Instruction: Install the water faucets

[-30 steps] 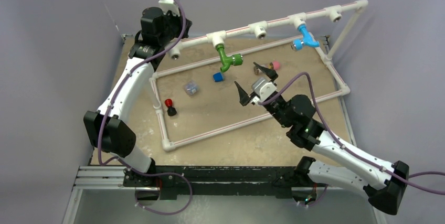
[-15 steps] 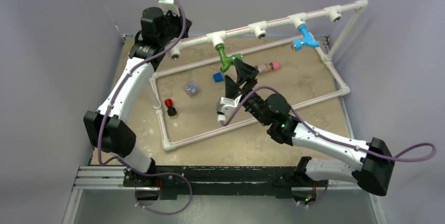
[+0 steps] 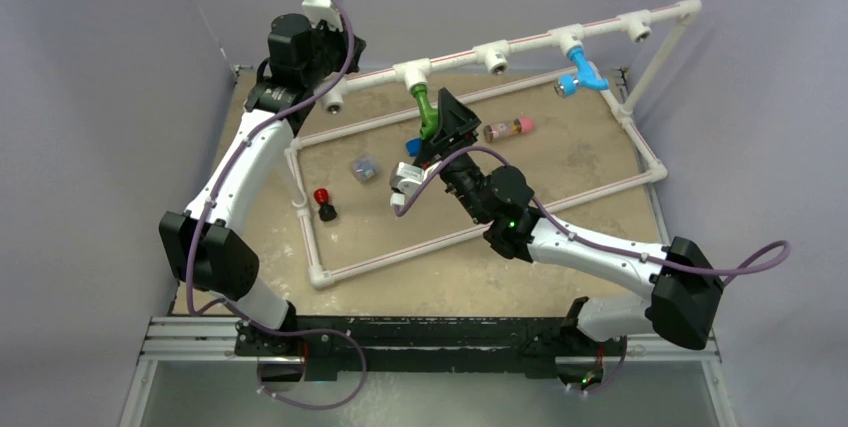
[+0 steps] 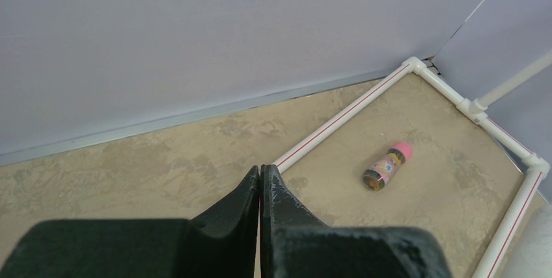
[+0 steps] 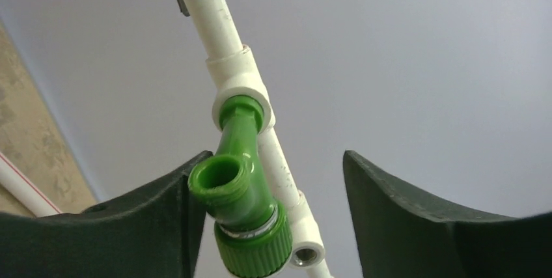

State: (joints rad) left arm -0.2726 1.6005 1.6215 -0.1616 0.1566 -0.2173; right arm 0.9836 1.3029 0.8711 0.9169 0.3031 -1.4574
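From near-right base, right arm point(image 3: 600, 252) stretched; right gripper point(image 5: 275, 161) held wide open, jaws either side of green faucet point(image 5: 237, 187), hung from white T-fitting point(image 5: 241, 83). At far-left, left gripper point(image 4: 260, 174) raised, pressed closed, empty. Farther right on rail point(image 3: 530, 40), blue faucet point(image 3: 581, 71) fitted. Label on cylinder point(image 4: 386, 166) too small to be read.

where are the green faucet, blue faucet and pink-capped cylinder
bright green plastic faucet point(image 5: 244, 203): right wrist view, body
light blue plastic faucet point(image 3: 584, 74): top view, bend
pink-capped brown cylinder point(image 4: 386, 166): left wrist view, side
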